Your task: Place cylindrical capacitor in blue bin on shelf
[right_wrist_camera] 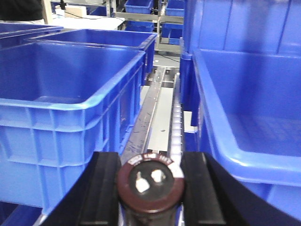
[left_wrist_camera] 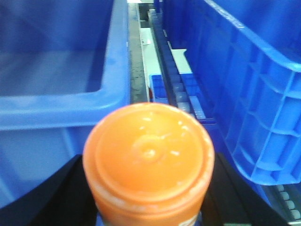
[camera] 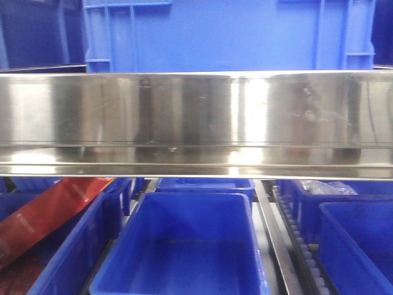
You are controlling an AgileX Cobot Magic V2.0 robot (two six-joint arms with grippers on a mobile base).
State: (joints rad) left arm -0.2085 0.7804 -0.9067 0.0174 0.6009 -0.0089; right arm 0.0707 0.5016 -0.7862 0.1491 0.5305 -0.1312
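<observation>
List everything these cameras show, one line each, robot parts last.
shelf rail: one, shiny steel, across the front view
bins: several, blue, above and below the rail; full count unclear
red packet: one, red, slanted across the lower-left bin
plastic bag: one, clear, in a bin at the right
roller track: at least one, pale, between bins
capacitor: one, dark brown, in the right gripper
orange-topped cylinder: one, orange, in the left gripper
left gripper: one, black, shut on the orange-topped cylinder
right gripper: one, black, shut on the capacitor
</observation>
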